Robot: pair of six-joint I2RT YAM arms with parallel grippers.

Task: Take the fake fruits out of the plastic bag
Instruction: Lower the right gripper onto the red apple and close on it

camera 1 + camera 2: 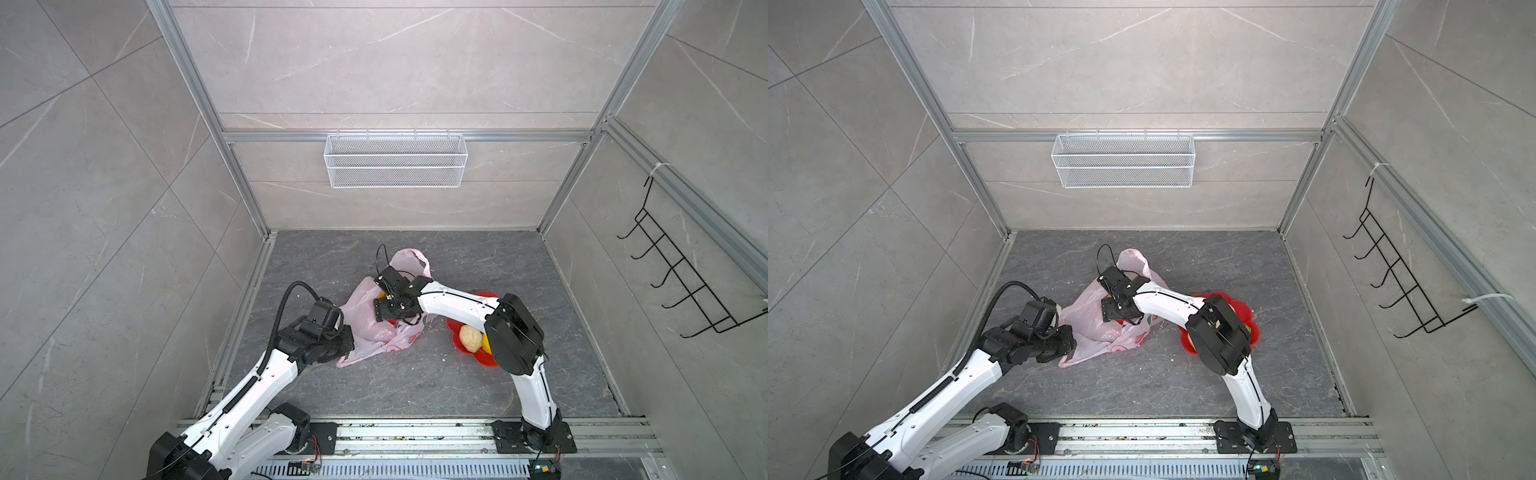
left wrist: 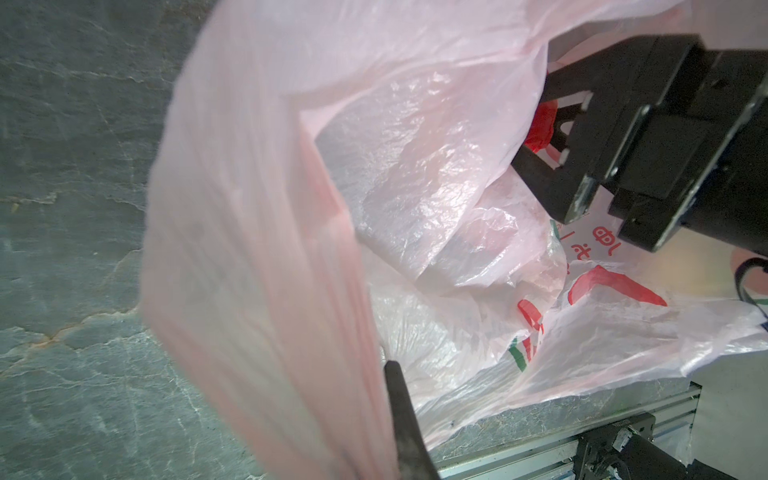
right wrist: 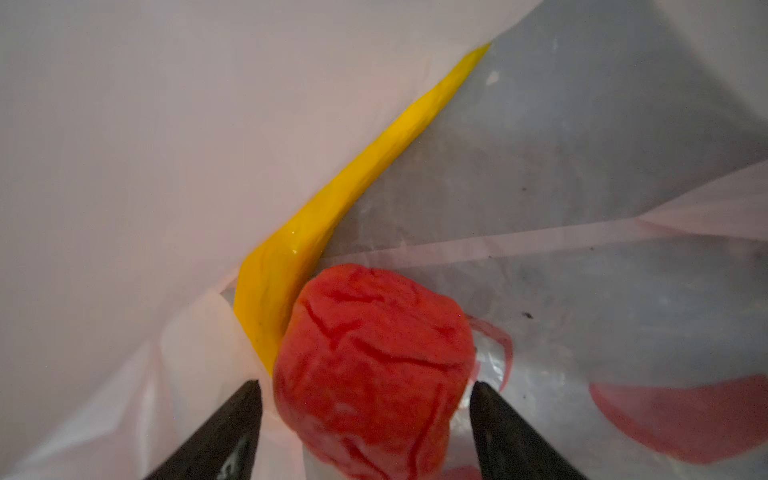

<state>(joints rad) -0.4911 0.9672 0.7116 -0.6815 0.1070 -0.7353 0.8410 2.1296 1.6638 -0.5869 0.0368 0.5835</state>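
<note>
The pale-pink plastic bag (image 1: 365, 332) (image 1: 1088, 336) lies crumpled on the dark floor. My left gripper (image 1: 345, 347) (image 2: 384, 368) is shut on the bag's bunched edge, holding the mouth up. My right gripper (image 1: 380, 312) (image 3: 365, 386) reaches inside the bag and stands open. A lumpy red fruit (image 3: 374, 332) (image 2: 540, 124) sits between its fingertips with a small gap on each side. A long yellow banana (image 3: 374, 166) lies behind it, partly under the film. A cream fruit (image 1: 469, 337) and a yellow one (image 1: 487, 343) rest in the red dish (image 1: 484, 360).
The red flower-shaped dish (image 1: 1237, 306) is to the right of the bag, mostly under the right arm. A white wire basket (image 1: 395, 160) hangs on the back wall and a black hook rack (image 1: 681, 274) on the right wall. An aluminium rail (image 1: 415, 432) runs along the front.
</note>
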